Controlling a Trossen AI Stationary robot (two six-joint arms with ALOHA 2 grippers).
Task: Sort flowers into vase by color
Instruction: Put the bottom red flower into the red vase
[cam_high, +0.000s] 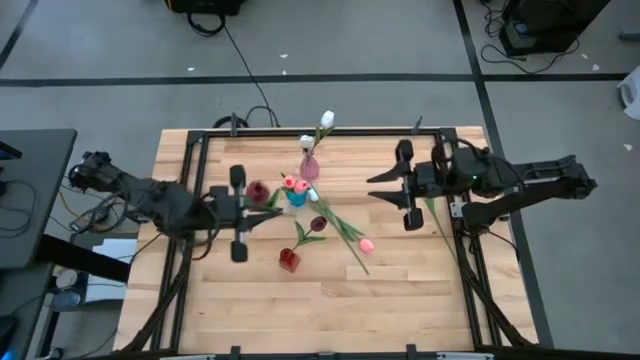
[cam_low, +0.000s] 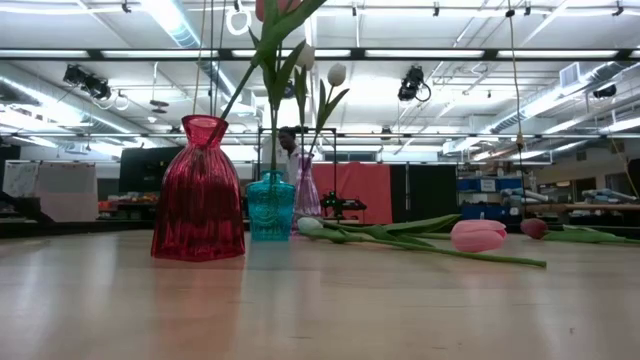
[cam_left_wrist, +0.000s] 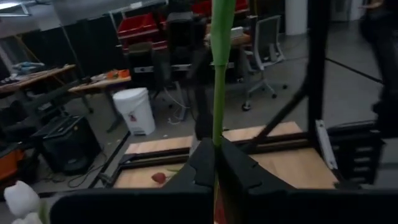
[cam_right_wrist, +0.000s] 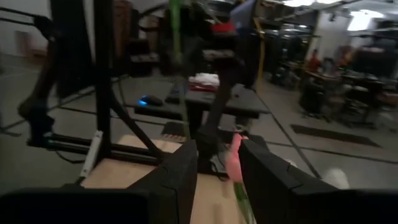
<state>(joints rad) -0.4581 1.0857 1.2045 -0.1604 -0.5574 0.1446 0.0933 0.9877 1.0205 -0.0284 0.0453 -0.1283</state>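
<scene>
While the left gripper (cam_high: 262, 212) at 9 o'clock is clamped on a dark red tulip (cam_high: 257, 190) stem, right gripper (cam_high: 385, 188) at 3 o'clock is parted, empty; pink tulip (cam_high: 366, 245) lies mid-table.

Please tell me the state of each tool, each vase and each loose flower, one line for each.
left tool: shut on a green stem
right tool: open, holding nothing
red vase: upright
teal vase: upright, with stems in it
pink tulip: lying flat, not in a vase
dark red tulip: lying flat, not in a vase
</scene>
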